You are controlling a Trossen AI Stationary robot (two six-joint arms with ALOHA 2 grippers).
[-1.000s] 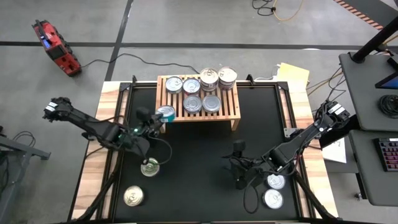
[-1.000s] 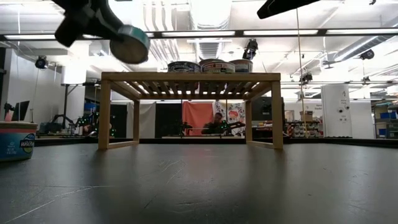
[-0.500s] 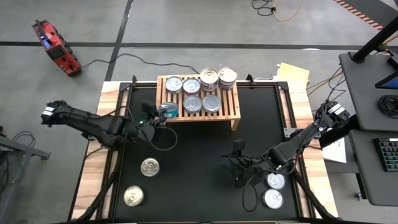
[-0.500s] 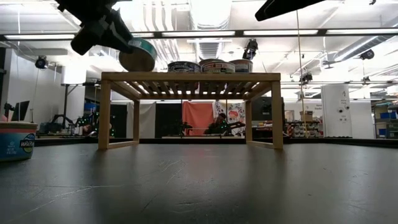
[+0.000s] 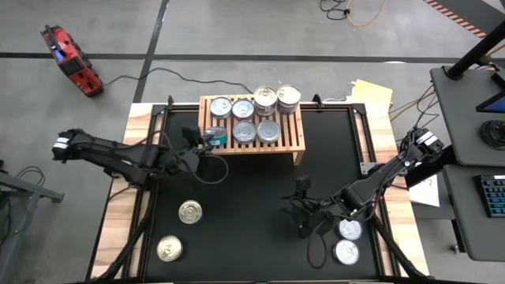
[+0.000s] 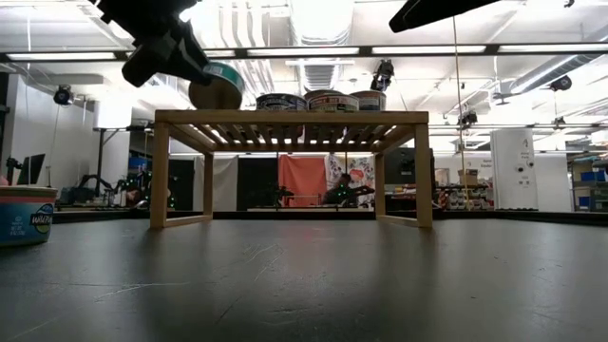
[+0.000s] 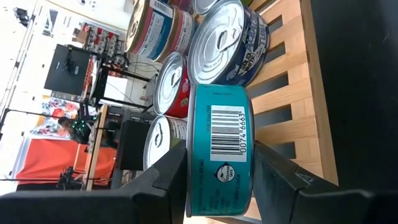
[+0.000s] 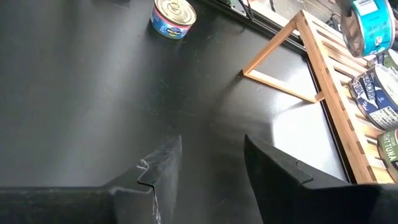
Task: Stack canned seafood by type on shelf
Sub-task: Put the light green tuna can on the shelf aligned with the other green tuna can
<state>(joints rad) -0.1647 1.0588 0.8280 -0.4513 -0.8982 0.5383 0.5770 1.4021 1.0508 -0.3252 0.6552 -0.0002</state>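
At the left of the table, two loose cans lie on the black mat: a gold-lidded one at the near left corner and another a little farther in. Beyond them the left gripper is clamped on a teal-labelled can, carried on its edge with the lid facing sideways. A second ago this can hung over the mat beside the rack; it has since travelled down and in, and in the low view it now sits just above the left front corner of the shelf, over the open slats nearest the left edge. My reading is that the carry is nearly done and what remains is lowering and levelling the can onto the bare wood, or onto a matching can if its type is already there. On the slatted top stand the earlier cans: two silver-lidded ones in the far row, two more in the near row, and two taller stacks toward the far right. Well to the right, the right gripper hovers low over the mat with its fingers apart and nothing between them, as the wrist view shows; it has not travelled, though its jaws have eased in slightly. Two more cans wait at the near right, just beside that arm.
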